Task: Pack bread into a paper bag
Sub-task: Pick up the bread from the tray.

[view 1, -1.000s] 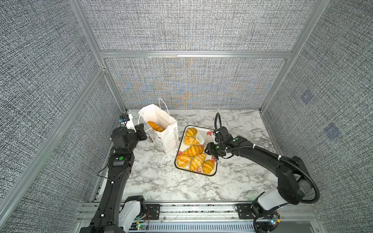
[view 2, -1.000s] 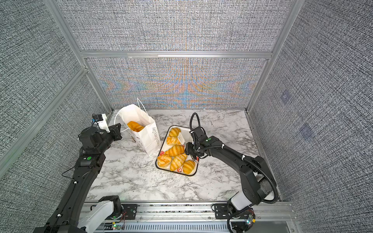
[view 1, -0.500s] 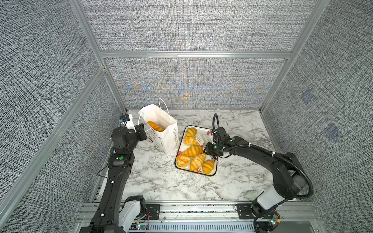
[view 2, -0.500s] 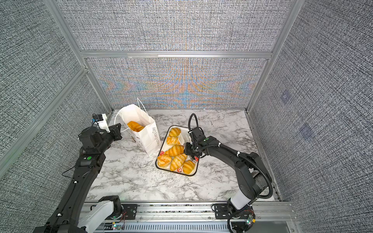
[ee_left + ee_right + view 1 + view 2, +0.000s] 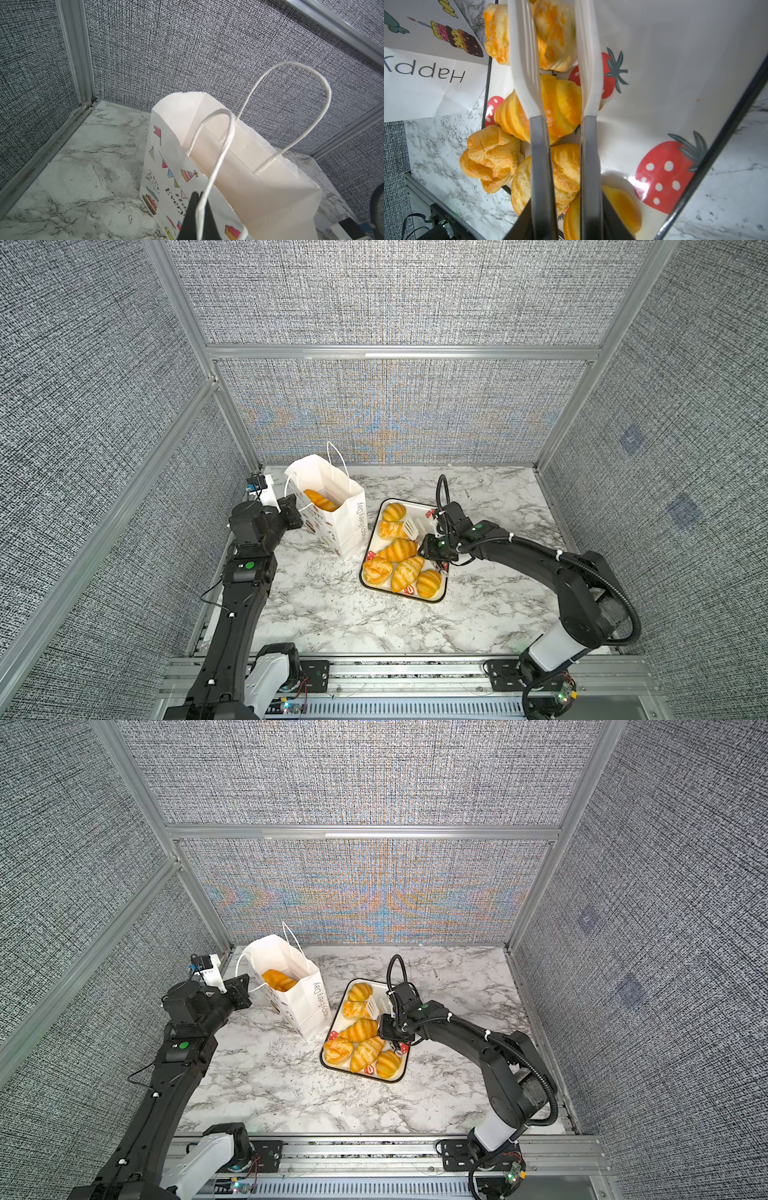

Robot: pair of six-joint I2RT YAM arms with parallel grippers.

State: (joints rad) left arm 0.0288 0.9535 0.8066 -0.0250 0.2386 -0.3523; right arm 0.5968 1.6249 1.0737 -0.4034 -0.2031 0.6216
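Note:
The white paper bag [image 5: 350,526] [image 5: 311,1006] stands open at the back left with one bread [image 5: 320,500] [image 5: 278,980] inside. My left gripper [image 5: 198,207] [image 5: 296,512] is shut on the bag's near cord handle [image 5: 223,149]. Several more golden pastries lie on the strawberry-print tray [image 5: 420,511] [image 5: 654,62]. My right gripper [image 5: 566,212] [image 5: 436,553] is closing on white-tipped tongs [image 5: 586,62] [image 5: 411,526]. The tong blades reach over a croissant [image 5: 560,104] and flank a flaky pastry [image 5: 554,35]. Whether they pinch it I cannot tell.
The marble tabletop [image 5: 332,614] is walled by grey panels on three sides, with aluminium posts at the back corners. The bag stands right beside the tray's left rim. A metal rail [image 5: 395,672] runs along the front edge.
The tong blades have come closer together as my right gripper squeezed in over the tray. The right arm shifted only slightly. The left arm and the bag have not moved.

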